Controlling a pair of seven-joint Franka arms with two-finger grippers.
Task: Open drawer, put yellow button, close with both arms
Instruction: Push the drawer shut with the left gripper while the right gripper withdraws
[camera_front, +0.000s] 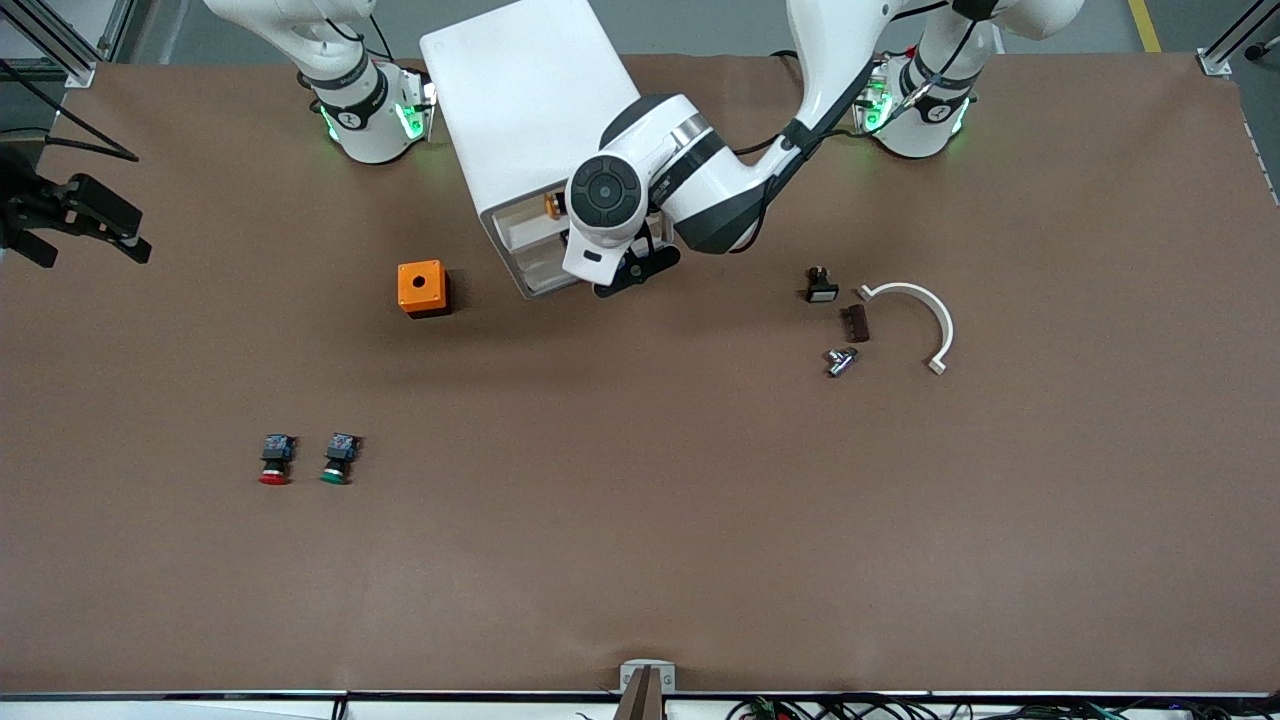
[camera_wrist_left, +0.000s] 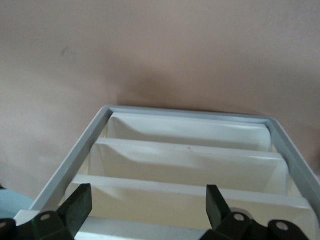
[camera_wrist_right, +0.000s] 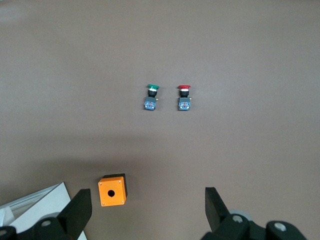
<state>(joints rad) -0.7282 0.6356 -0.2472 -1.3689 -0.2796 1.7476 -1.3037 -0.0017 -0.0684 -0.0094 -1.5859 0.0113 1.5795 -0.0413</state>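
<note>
Since the yellow button (camera_front: 551, 206) already lay inside the drawer (camera_front: 520, 232), up against the cabinet (camera_front: 520, 90) body, I judged the placing done and the closing the step in hand; the drawer stood pulled out.

Left gripper (camera_front: 632, 276): at the drawer's front edge, fingers (camera_wrist_left: 80, 202) spread wide, holding nothing.

Right gripper (camera_wrist_right: 146, 197): up over the table close to the orange box (camera_wrist_right: 112, 190) and the cabinet's corner, fingers equally wide, empty, waiting.

Note on method: the cabinet sat loose on the table, so a one-sided shove would likely slide or twist it. Better to set the left gripper square against the middle of the cream front and push straight along the drawer's travel, slowly, while the right arm braced the cabinet against it. Fingers should stay clear of the gap above the tray. Stop once the front sits flush with the lower drawers.
</note>
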